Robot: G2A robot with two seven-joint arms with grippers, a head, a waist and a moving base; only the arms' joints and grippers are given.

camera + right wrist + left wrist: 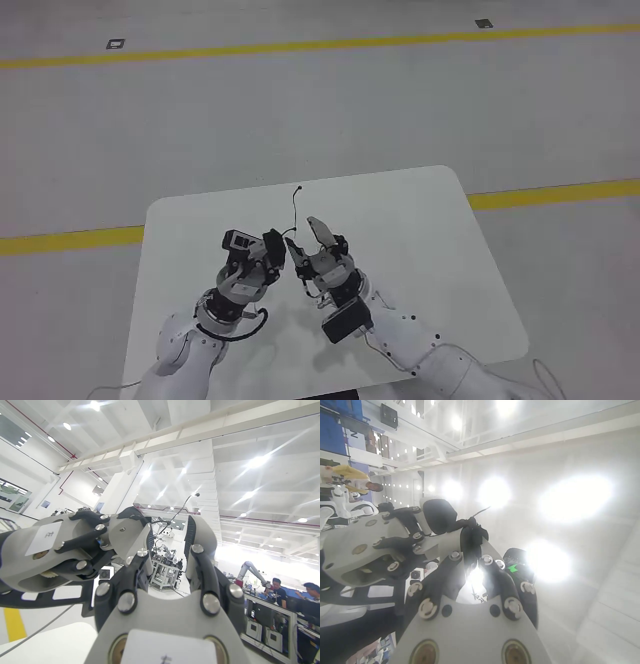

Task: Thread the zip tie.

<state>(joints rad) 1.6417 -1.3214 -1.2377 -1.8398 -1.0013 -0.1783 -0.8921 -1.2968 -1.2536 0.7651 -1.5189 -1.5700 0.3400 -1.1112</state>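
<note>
Tie (297,205) reads as a thin line from above. Left gripper (470,532) clamps it (glare-washed up close); right wrist view reveals right gripper (171,522) spread apart.

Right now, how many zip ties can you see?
1. The zip tie stands up from the left gripper, shut on its lower end over the table, beside the open right gripper. Another could be hidden behind the grippers.
</note>
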